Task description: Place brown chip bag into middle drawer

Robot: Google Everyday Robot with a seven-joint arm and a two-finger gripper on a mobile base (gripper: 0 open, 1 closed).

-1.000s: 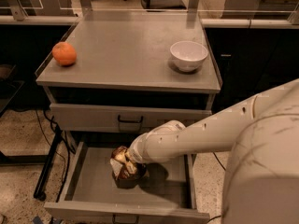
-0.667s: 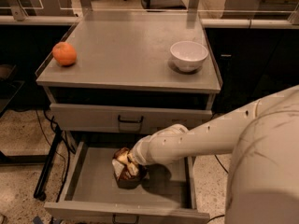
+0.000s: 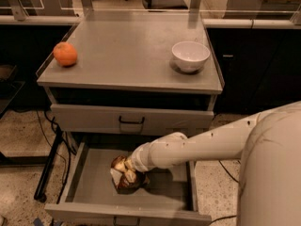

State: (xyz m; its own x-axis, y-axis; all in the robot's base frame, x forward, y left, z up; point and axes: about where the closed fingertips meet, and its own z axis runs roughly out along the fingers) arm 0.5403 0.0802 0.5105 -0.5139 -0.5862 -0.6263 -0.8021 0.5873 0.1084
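The brown chip bag (image 3: pixel 123 182) is dark brown with pale chips pictured on it. It sits low inside the open middle drawer (image 3: pixel 94 185), near the floor's centre. My gripper (image 3: pixel 129 172) is at the end of the white arm (image 3: pixel 188 147), which reaches in from the right. It is right on top of the bag and mostly hidden behind the wrist. I cannot tell whether the bag rests on the drawer floor.
An orange fruit (image 3: pixel 65 54) lies at the left of the grey cabinet top (image 3: pixel 127 55) and a white bowl (image 3: pixel 190 55) at the right. A shut drawer front with a black loop handle (image 3: pixel 131 121) is above the open drawer. Cables (image 3: pixel 49 126) hang at the left.
The arm has carried the bag a little lower. The orange and the bowl have not moved.
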